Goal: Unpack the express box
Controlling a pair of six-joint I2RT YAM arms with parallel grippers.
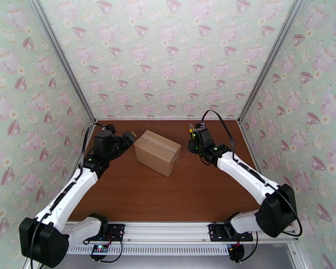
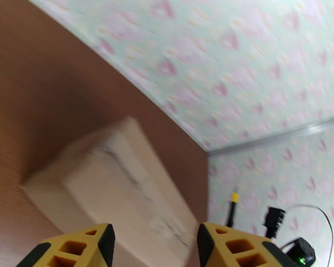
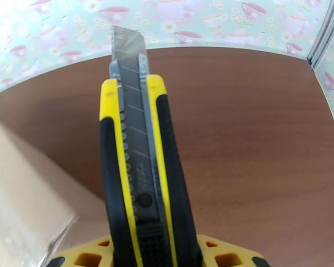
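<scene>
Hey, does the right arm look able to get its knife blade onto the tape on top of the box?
Probably yes. The right fingers grip the utility knife, blade out, close beside the express box, and only bare table lies between them. Nothing covers the taped top.

We count one express box (image 1: 157, 152), one utility knife (image 3: 140, 174), one counter (image 1: 168, 198).
We also count two claws, the left claw (image 1: 128, 139) and the right claw (image 1: 193, 131), carried by two white arms (image 1: 74, 189), one apiece.

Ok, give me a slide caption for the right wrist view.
Right pincer holds a yellow-and-black utility knife, blade extended, beside the express box.
</scene>
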